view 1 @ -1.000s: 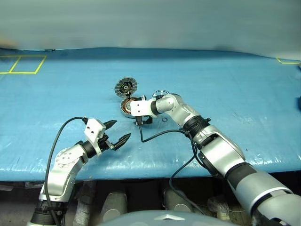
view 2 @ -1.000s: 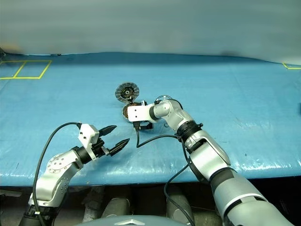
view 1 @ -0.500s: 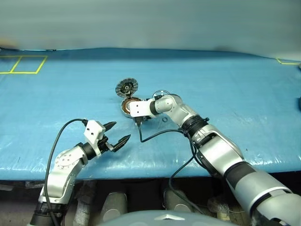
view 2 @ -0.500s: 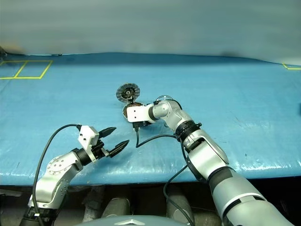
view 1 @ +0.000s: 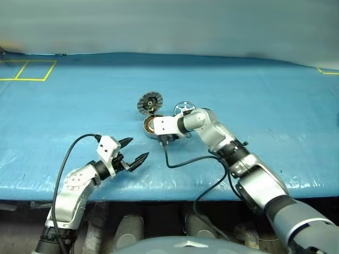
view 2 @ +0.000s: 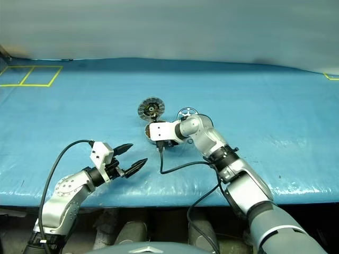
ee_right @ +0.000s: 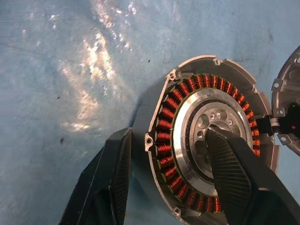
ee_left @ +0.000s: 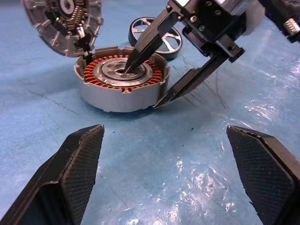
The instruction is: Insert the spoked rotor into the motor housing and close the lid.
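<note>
The motor housing [view 1: 152, 126] sits mid-table, its copper windings [ee_right: 165, 123] showing. Its lid [view 1: 150, 103] stands upright behind it, ribbed face toward me. The spoked rotor [view 1: 184, 108] rests on the table just right of the lid. My right gripper [ee_left: 141, 87] reaches down over the housing. One finger [ee_right: 232, 171] is in the centre hole and the other [ee_right: 115, 176] is against the outer wall, so it is shut on the housing. My left gripper [view 1: 137, 148] hovers open near the front edge, apart from everything.
A blue sheet [view 1: 265, 100] covers the table. The right wrist's black cable [view 1: 185, 161] loops over it in front of the housing. Yellow tape squares [view 1: 29, 70] mark the far left corner. The table's front edge [view 1: 175, 186] runs under the left arm.
The right gripper's fingers have closed in on the housing wall and its arm has drawn back, uncovering the rotor. The left arm stayed put. The camera has shifted a little.
</note>
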### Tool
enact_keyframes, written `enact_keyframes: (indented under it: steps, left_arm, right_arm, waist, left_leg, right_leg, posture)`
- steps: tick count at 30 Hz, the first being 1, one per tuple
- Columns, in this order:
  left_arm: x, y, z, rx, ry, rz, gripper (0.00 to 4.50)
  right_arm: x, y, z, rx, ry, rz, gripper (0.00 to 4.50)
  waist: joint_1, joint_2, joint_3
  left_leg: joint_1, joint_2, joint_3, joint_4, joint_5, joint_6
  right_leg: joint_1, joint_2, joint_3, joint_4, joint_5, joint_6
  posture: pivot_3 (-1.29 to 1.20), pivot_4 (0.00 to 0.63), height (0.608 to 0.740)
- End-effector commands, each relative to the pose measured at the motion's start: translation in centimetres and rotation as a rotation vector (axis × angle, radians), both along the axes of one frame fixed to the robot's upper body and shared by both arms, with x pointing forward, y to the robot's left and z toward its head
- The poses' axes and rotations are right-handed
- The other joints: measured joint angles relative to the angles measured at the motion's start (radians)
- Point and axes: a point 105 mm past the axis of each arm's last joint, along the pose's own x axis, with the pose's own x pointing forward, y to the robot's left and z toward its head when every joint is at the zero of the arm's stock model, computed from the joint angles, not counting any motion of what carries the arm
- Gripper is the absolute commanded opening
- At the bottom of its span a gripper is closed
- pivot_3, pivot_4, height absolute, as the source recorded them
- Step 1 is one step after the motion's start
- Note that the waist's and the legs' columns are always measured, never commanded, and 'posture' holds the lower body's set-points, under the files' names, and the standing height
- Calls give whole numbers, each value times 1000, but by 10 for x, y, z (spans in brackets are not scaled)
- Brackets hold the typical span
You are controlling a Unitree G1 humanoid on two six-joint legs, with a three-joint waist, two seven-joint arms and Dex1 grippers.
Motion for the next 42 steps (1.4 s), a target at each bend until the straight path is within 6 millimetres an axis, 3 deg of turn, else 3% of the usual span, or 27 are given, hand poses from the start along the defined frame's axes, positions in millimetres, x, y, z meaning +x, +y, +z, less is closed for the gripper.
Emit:
enact_keyframes:
  steps: [1,6,11,17,20,24,27,31,37,42]
  left_arm:
    - [0,-5,3,-8,-8,-23,4500]
    - [3,-11,3,-6,2,-61,4500]
    - [8,-17,3,1,7,-104,4500]
    - [11,-20,4,9,3,-127,4500]
    - [13,-20,5,9,1,-128,4500]
    - [13,-18,3,12,3,-125,4500]
    - [13,-19,3,12,4,-123,4500]
    - [13,-20,3,8,2,-123,4500]
    - [13,-20,3,3,6,-127,4500]
    - [11,-19,5,-1,2,-130,4500]
  right_arm:
    - [-27,-15,-6,-32,54,-18,2332]
    - [-51,-35,-21,-84,36,-142,2332]
    - [-67,-29,-26,-43,90,-233,2332]
    - [-68,-22,-30,-18,101,-266,2332]
    - [-65,-18,-26,14,80,-272,3066]
    - [-69,-17,-25,-10,74,-219,4395]
    - [-72,-17,-25,-28,72,-196,4455]
    - [-81,-17,-14,-14,81,-109,4455]
    - [-87,-17,16,153,105,-73,4455]
    - [-73,-40,47,408,78,-217,4455]
  waist:
    - [7,0,0]
    - [8,0,0]
    - [8,-1,-1]
    - [6,-2,-2]
    - [5,-2,-2]
    - [5,-2,-2]
    - [6,-2,-2]
    - [7,-2,-2]
    - [4,-2,0]
    - [9,-3,0]
  left_leg:
    - [0,0,0,0,0,0]
    - [1,0,0,1,0,0]
    - [2,0,1,2,1,-1]
    - [3,0,0,2,1,-2]
    - [3,1,0,2,1,-2]
    - [3,1,0,2,1,-2]
    - [2,1,0,1,1,-2]
    - [2,1,0,1,1,-1]
    - [0,1,0,1,0,-1]
    - [0,1,0,1,0,-1]
  right_leg:
    - [0,0,0,0,0,0]
    - [1,0,0,-1,-1,0]
    - [2,0,0,-1,-2,2]
    - [3,1,0,-1,-2,3]
    - [3,1,0,-1,-2,3]
    - [2,1,0,-1,-2,3]
    - [2,1,0,-1,-2,2]
    - [2,1,-1,-2,-1,0]
    - [1,1,-1,-2,-1,0]
    - [2,1,-1,-2,-1,0]
  posture:
    - [0,150,740]
    - [0,150,740]
    - [0,150,740]
    - [0,150,740]
    - [0,150,740]
    - [0,150,740]
    - [0,150,740]
    - [0,150,740]
    - [0,150,740]
    - [0,150,740]
